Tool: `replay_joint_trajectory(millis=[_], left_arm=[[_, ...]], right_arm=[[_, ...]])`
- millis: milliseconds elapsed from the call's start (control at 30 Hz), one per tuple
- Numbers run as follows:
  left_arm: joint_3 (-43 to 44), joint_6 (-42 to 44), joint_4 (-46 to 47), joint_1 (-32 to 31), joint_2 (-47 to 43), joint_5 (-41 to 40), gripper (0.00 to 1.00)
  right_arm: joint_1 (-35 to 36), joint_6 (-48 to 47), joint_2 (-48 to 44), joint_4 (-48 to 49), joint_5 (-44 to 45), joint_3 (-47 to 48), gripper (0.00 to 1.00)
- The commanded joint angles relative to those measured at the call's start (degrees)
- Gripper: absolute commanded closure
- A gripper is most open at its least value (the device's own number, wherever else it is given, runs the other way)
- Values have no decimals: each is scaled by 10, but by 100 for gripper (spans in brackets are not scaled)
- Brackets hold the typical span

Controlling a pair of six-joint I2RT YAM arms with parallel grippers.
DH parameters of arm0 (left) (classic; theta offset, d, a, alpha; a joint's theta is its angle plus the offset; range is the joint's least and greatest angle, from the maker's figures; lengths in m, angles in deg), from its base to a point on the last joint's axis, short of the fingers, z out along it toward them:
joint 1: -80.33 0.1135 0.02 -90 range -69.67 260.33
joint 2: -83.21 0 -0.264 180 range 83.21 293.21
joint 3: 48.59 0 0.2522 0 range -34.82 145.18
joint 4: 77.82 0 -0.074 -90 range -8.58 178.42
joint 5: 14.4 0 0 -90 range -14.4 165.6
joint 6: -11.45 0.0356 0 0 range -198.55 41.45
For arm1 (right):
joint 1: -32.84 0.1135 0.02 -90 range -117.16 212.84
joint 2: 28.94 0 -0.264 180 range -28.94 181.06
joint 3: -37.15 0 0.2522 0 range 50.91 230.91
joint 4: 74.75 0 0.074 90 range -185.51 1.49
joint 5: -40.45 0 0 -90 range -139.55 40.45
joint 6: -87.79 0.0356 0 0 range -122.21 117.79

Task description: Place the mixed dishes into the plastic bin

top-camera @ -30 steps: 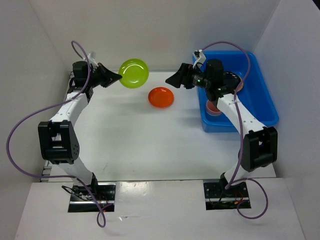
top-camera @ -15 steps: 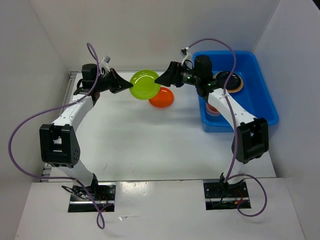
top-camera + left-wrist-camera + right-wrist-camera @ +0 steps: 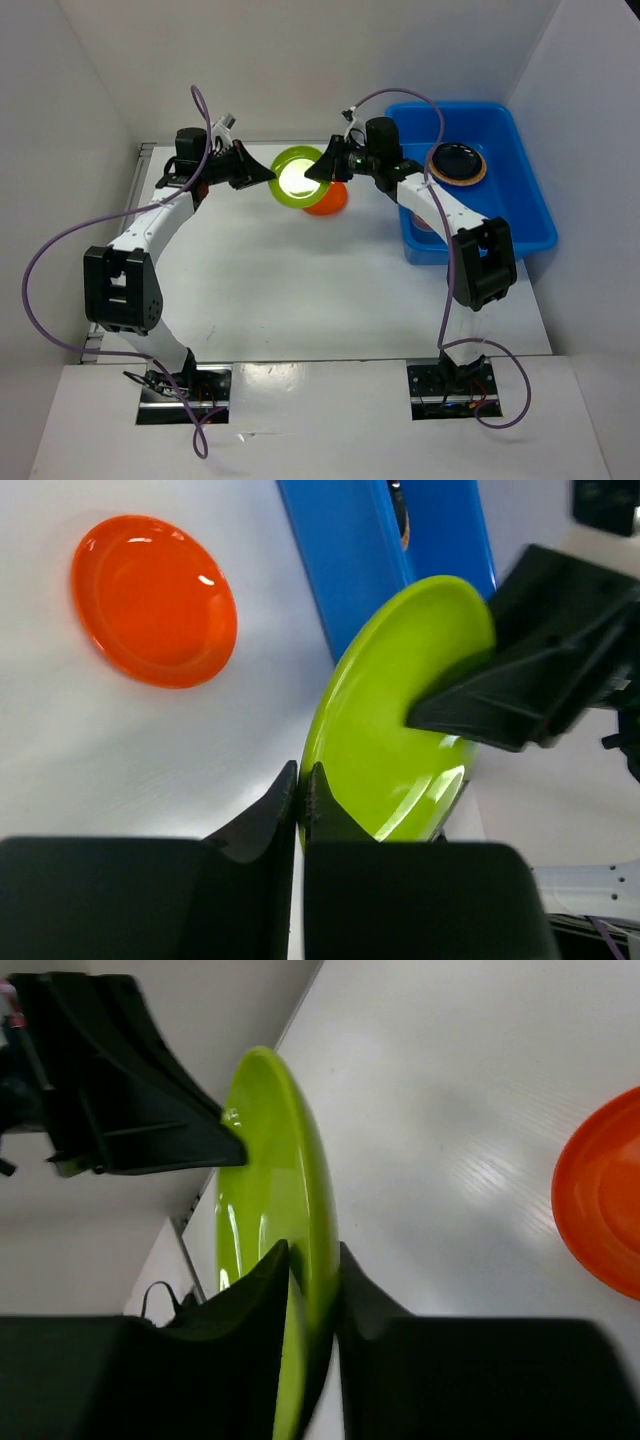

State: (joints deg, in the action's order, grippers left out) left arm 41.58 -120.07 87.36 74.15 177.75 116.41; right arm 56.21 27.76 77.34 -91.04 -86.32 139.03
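Right gripper (image 3: 319, 170) just clamped the lime green plate (image 3: 296, 180) at its 3 o'clock rim; left gripper (image 3: 271, 174) stays pinched at 9. Handover's set, so you can release left.

Glossy lime green plate (image 3: 400, 690), glossy orange plate (image 3: 155, 600), matt white table (image 3: 100, 755).

L gripper (image 3: 268, 173) is carrying green plate (image 3: 295, 183) rightward, now overlapping orange plate (image 3: 328, 204); R gripper (image 3: 313, 174) is swinging over from bin (image 3: 530, 215) & pinching its opposite rim.

We look down on the counter (image 3: 300, 300) from high above its near edge. Our wrist cameras sit close, facing each other, both showing the lime green plate (image 3: 390, 670).
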Motion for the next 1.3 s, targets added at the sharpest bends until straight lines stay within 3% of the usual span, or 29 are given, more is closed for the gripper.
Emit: replay_joint_trajectory(millis=[0, 67, 100, 133, 233, 267, 400, 633, 833, 900, 1033, 1267], left_arm=[[27, 9, 20, -1, 5, 25, 100], [27, 9, 20, -1, 5, 20, 100], [27, 9, 15, -1, 12, 20, 98], [33, 16, 6, -1, 17, 14, 80], [39, 34, 0, -1, 22, 1, 40], [39, 34, 0, 6, 22, 1, 22], [39, 34, 11, 27, 28, 1, 4], [64, 12, 43, 11, 135, -58, 0], [118, -8, 36, -22, 253, -134, 0], [118, -15, 50, -28, 270, -145, 0], [134, -15, 50, -33, 288, -159, 0], [168, -15, 50, -57, 324, -188, 0]], right_arm=[[6, -17, -2, 2, 27, 44, 86], [6, -17, -2, -4, 33, 50, 100], [6, -17, -2, -4, 33, 50, 100], [6, -17, -2, -10, 39, 50, 100], [-1, -17, -30, -10, 70, 38, 100], [-10, -17, -47, -10, 77, 32, 100], [-63, -11, -89, -12, 105, 20, 100], [-206, 37, -161, 8, 171, -39, 100], [-276, 82, -208, 85, 361, -139, 100], [-300, 114, -208, 105, 389, -158, 100], [-336, 184, -170, 162, 427, -210, 100], [-348, 257, -87, 204, 542, -216, 100]])
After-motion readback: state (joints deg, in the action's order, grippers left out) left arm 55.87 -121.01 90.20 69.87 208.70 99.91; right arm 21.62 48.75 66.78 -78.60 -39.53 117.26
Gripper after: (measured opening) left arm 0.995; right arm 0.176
